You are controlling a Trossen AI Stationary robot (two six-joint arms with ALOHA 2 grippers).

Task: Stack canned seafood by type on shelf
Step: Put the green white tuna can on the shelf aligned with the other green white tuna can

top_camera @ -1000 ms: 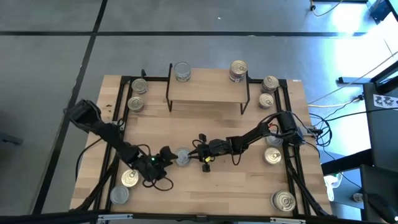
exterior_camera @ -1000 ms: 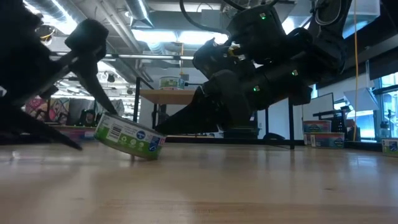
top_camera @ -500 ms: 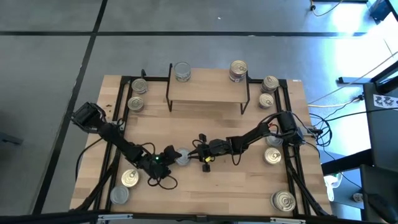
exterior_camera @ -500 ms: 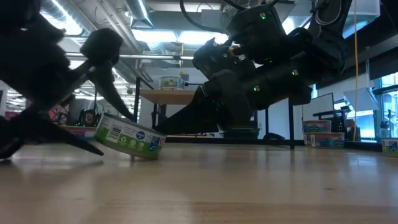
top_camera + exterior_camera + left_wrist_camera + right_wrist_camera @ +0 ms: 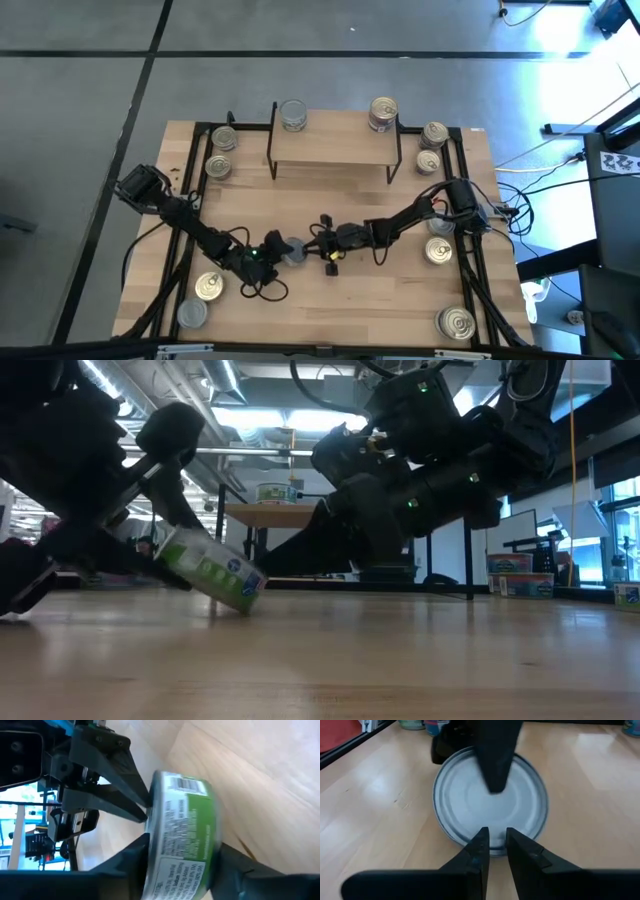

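The left gripper [image 5: 268,248] clamped a green-labelled can [image 5: 208,569] by its rim and base near the middle of the table [image 5: 400,300], the can tipped up with one edge on the wood. The right gripper [image 5: 312,245], fingers [image 5: 479,851] nearly together and holding nothing, pressed its tips against the can's right edge. Farther back stood the shelf [image 5: 332,145], one can at its far-left corner [image 5: 293,115] and a gold-lidded can at its far-right [image 5: 383,112].
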